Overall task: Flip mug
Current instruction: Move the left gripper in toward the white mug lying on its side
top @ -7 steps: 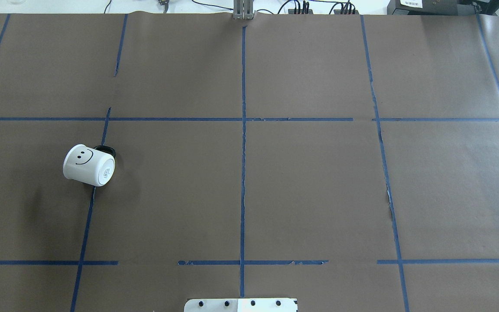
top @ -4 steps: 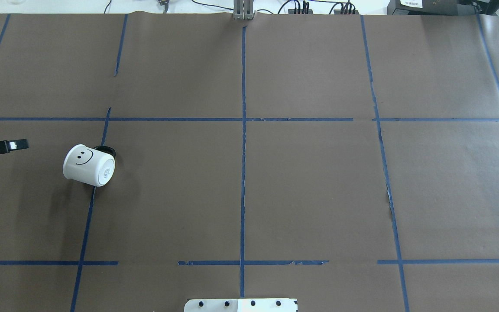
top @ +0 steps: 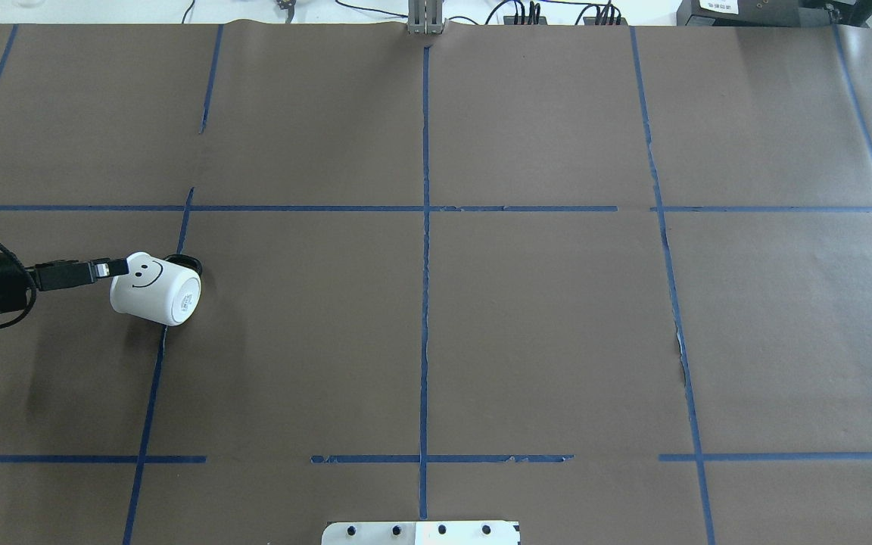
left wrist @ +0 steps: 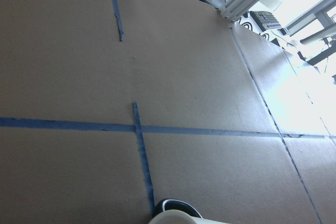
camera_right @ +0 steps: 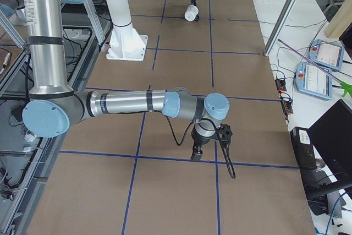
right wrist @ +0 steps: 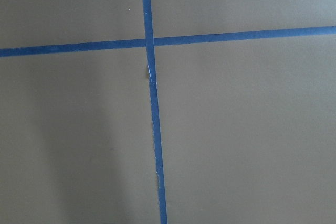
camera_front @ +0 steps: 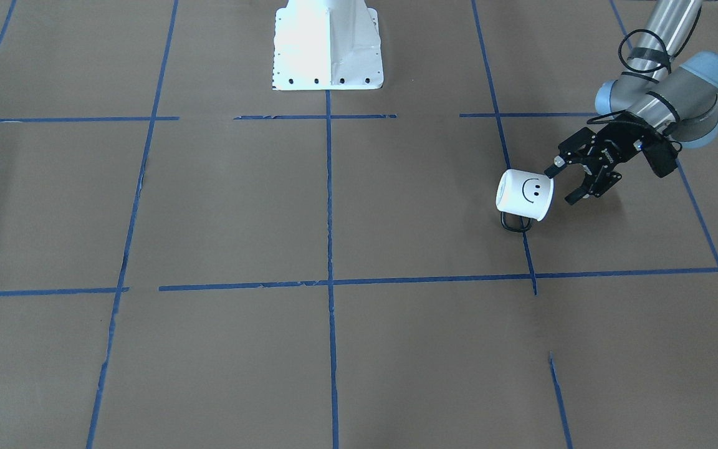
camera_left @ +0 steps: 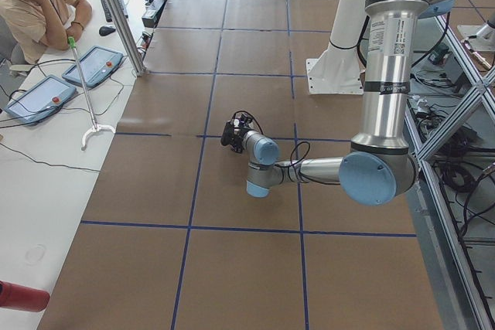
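Lying sideways, white mug [top: 153, 291], black smiley

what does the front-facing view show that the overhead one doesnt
Only front-facing: the left gripper with its jaws spread apart, and the grey arm behind it. Only overhead: the printed label on the base of the mug, and cables past the far edge. Both: the mug on its side, smiley showing, gripper at its mouth end.

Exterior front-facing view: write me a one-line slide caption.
Open left gripper poised at the rim end of the mug, which lies on its side on the brown table.
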Motion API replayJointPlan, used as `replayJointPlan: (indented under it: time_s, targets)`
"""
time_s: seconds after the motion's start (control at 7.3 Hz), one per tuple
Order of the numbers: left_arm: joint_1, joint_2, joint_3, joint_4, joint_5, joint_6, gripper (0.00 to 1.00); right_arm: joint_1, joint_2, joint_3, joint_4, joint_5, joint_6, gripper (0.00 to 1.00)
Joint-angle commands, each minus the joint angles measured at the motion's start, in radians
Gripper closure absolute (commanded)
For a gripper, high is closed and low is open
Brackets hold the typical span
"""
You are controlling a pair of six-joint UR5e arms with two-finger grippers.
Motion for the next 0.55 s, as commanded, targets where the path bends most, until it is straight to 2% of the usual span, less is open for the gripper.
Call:
replayJointPlan:
  time_s: [0.0, 0.27, 0.41]
  targets:
    - [0.046, -0.047, 0.057, -0.084, 0.022, -0.024, 0.01, 0.000, 0.000, 0.000, 0.000, 0.000, 0.000, 0.00]
    - [0.047, -0.056, 0.056, -0.084, 0.007, -0.091, 0.30, 0.000, 0.000, 0.000, 0.000, 0.000, 0.000, 0.00]
    - [0.046, -0.054, 0.059, -0.083, -0.127, -0.140, 0.99, 0.000, 0.000, 0.000, 0.000, 0.000, 0.000, 0.00]
